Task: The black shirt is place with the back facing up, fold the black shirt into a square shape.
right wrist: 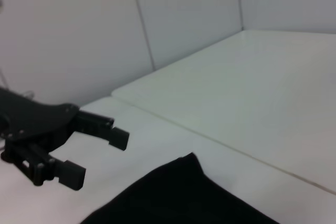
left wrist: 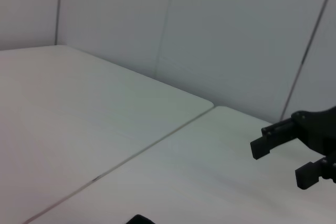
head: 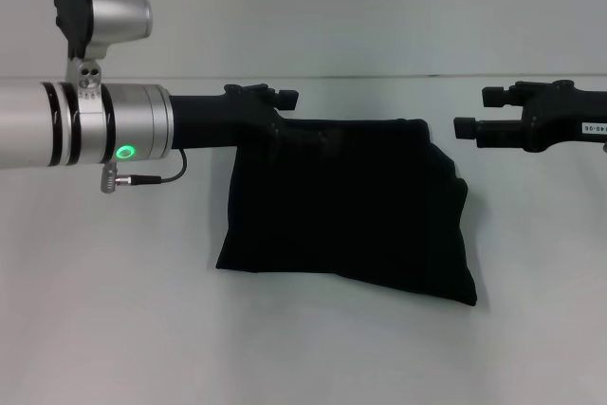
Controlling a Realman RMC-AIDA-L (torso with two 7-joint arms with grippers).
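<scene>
From the head view, the plain matte-black fabric shirt (head: 351, 211) lies on the white tabletop (head: 114, 329) in a folded, roughly four-sided shape, with its lower edge slanting and its right side bulging outward. The left gripper (head: 285, 101), at the end of a silver arm with a green light, reaches in from the left and sits over the shirt's upper left corner. Its black fingers merge with the black cloth here, but they are open, not closed on the fabric. The right gripper (head: 468, 113) hangs above the tabletop just beyond the shirt's upper right corner, not touching it, with its two fingers apart.

In the left wrist view, pale tabletop (left wrist: 105, 129) with a seam line runs toward a grey panelled wall (left wrist: 210, 30). The right gripper (left wrist: 279, 157) shows at the edge, its fingers (left wrist: 261, 147) spread with a gap between them.

In the right wrist view, a corner of the black shirt (right wrist: 184, 198) lies flat on the tabletop (right wrist: 252, 87). The left gripper (right wrist: 97, 153) hovers beside that corner, its fingers (right wrist: 118, 138) apart and holding nothing.
</scene>
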